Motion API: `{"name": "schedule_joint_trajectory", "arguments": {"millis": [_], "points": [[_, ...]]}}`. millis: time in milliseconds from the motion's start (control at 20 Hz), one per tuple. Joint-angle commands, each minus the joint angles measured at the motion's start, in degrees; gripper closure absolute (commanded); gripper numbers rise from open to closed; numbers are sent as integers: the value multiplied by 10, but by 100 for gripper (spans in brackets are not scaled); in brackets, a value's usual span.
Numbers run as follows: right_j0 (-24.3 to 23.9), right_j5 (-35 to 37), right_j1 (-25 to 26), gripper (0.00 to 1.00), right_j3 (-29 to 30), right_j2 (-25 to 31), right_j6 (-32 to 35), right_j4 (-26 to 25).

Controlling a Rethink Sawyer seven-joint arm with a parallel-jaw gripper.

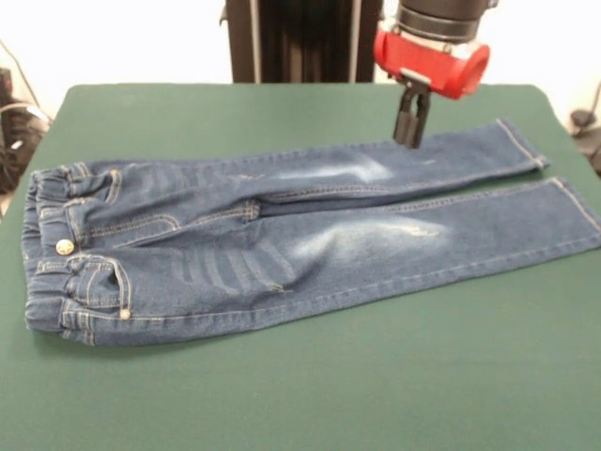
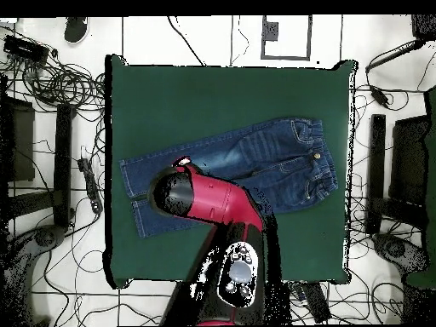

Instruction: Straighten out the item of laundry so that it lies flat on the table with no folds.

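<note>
The small blue denim jeans [image 1: 282, 249] lie spread out on the dark green table [image 1: 310, 395], waistband with metal button at the left of the front view, both legs running to the right. Faded whitish patches show on the thighs. The far leg lies straight beside the near one, slightly overlapped at the crotch. My gripper [image 1: 410, 141] hangs from the red wrist just above the far leg's knee area, fingers close together, holding nothing. In the overhead view the jeans [image 2: 255, 162] lie waistband to the right, and the red arm [image 2: 204, 200] covers part of the legs; the gripper itself is hidden there.
The robot's black pedestal [image 1: 300, 38] stands at the table's far edge. Cables and stands [image 2: 60, 102] lie on the floor round the table. Green tabletop shows in front of the jeans [image 1: 376, 376] and behind them [image 1: 188, 122].
</note>
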Motion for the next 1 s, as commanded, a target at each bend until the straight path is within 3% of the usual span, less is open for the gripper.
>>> {"name": "schedule_joint_trajectory", "arguments": {"millis": [50, 1000], "points": [[22, 53, 76, 100, -70, 14, 119, 37], [-23, 17, 119, 100, -89, 50, 62, 20]]}}
